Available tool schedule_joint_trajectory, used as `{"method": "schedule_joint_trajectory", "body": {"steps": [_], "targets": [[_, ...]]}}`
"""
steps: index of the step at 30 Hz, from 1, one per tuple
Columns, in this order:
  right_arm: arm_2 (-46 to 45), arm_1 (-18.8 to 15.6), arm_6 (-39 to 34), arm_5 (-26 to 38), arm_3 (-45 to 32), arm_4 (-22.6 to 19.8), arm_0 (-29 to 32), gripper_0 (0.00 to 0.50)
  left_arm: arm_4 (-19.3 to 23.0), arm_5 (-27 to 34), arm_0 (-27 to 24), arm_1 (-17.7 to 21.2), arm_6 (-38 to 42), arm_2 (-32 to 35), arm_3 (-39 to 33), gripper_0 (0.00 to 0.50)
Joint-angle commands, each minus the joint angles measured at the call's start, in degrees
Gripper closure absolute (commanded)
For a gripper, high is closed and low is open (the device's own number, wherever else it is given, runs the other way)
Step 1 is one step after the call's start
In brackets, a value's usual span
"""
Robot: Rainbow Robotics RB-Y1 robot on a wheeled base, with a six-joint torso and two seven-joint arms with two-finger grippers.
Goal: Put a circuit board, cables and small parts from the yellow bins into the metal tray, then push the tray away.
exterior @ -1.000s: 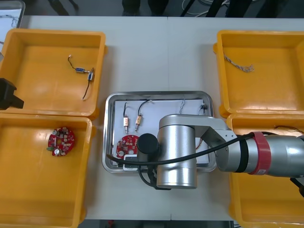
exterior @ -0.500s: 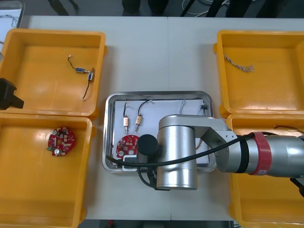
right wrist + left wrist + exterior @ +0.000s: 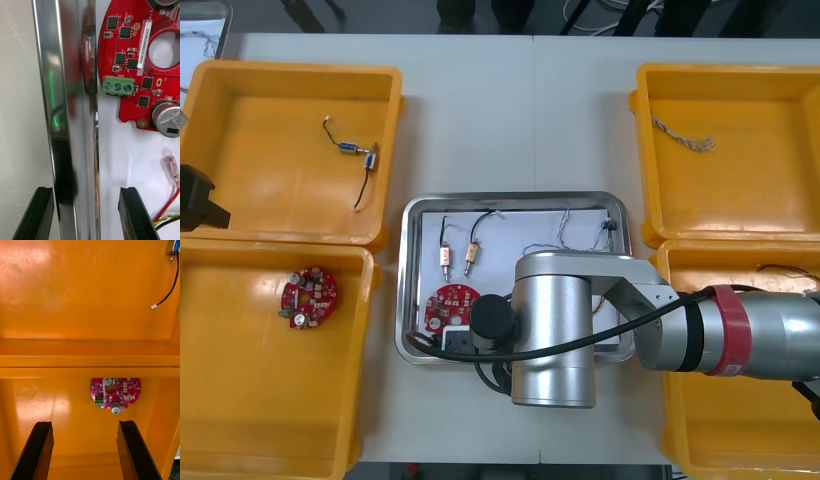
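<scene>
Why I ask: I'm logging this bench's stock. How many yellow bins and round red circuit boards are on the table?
yellow plastic bins: 4, at far left, near left, far right and near right
round red circuit boards: 2, one in the near-left bin, one in the shiny metal tray
Total: 6

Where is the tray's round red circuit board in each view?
Front view: round red circuit board in the shiny metal tray's near left corner.
Right wrist view: the same board, beside the tray's rim, which the open right gripper straddles.
Left wrist view: another red board, in a yellow bin under the open left gripper.
Shared landmark: the tray's rim.
</scene>
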Motion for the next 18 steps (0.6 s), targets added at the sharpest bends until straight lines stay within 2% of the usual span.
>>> {"method": "schedule_joint_trajectory", "body": {"steps": [1,2,3,4,6,7,8,18], "targets": [[0.8,0.7,2.0,0.6,-2.0,0.6,0.7,0.04,0.4,0.4,0.8,2.8,-3.8,1.8,-1.5,0.0],[0.7,0.8,1.9,0.6,-2.0,0.6,0.7,0.067,0.4,0.4,0.8,2.8,-3.8,1.8,-1.5,0.0],[0.8,0.9,1.9,0.7,-2.0,0.6,0.7,0.067,0.4,0.4,0.8,2.8,-3.8,1.8,-1.5,0.0],[0.7,1.0,1.7,0.8,-2.1,0.6,0.7,0.213,0.4,0.4,0.8,2.8,-3.8,1.8,-1.5,0.0],[0.8,1.2,1.6,1.1,-2.1,0.7,0.6,0.423,0.4,0.4,0.8,2.8,-3.8,1.8,-1.5,0.0],[0.8,1.2,1.6,1.1,-2.1,0.7,0.6,0.423,0.4,0.4,0.8,2.8,-3.8,1.8,-1.5,0.0],[0.8,1.3,1.4,1.2,-2.2,0.8,0.7,0.5,0.4,0.4,0.8,2.8,-3.8,1.8,-1.5,0.0],[0.7,1.1,1.9,1.3,-2.2,2.7,0.6,0.5,0.4,0.4,0.8,2.8,-3.8,1.8,-1.5,0.0]]}}
